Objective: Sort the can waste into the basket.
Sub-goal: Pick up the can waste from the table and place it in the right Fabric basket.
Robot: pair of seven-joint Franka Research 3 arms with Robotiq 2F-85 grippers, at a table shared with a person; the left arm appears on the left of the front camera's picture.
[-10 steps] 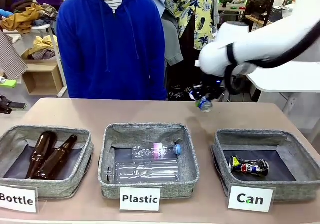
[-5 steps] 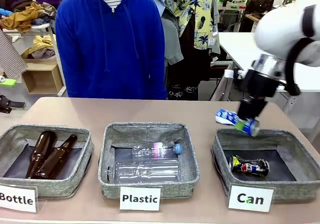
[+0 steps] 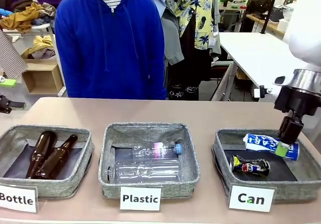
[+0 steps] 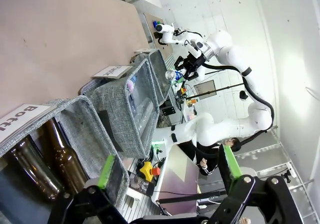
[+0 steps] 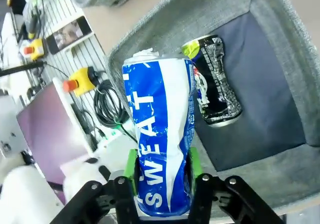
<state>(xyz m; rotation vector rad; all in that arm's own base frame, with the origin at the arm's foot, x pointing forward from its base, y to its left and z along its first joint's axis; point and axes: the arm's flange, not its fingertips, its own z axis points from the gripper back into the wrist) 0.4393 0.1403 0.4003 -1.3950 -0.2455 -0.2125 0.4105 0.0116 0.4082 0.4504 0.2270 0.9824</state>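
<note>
Right gripper [image 3: 283, 149]: clamped tight on the blue and white can [image 3: 270, 146], green pads pinching it near one end; in the right wrist view the can [image 5: 161, 134] stands tall between the fingers [image 5: 132, 165], its sides dented.
Blue and white can: held lying crosswise over the far right part of the Can basket [image 3: 224, 167], inside the rim line; from the front it is hard to tell whether it touches the lining or hangs just above it.
Crushed dark can [image 3: 250, 165]: lying on the dark lining, just in front of the held can; the right wrist view has it [image 5: 215, 81] on the lining right beside the blue one.
Can basket: rightmost of three on the table [image 3: 90, 114], white "Can" sign [image 3: 251, 199] standing at its near edge.
Left gripper [image 4: 167, 171]: jaws spread wide, nothing between them, hanging above the Bottle basket [image 4: 87, 129] with brown bottles [image 4: 47, 159] below.
Plastic basket [image 3: 113, 176]: in the middle, clear bottles [image 3: 145, 170] lying inside.
Bottle basket, front view: two brown bottles lying side by side.
Person [image 3: 108, 43]: blue hoodie, standing at the far side, opposite the middle of the table.
</note>
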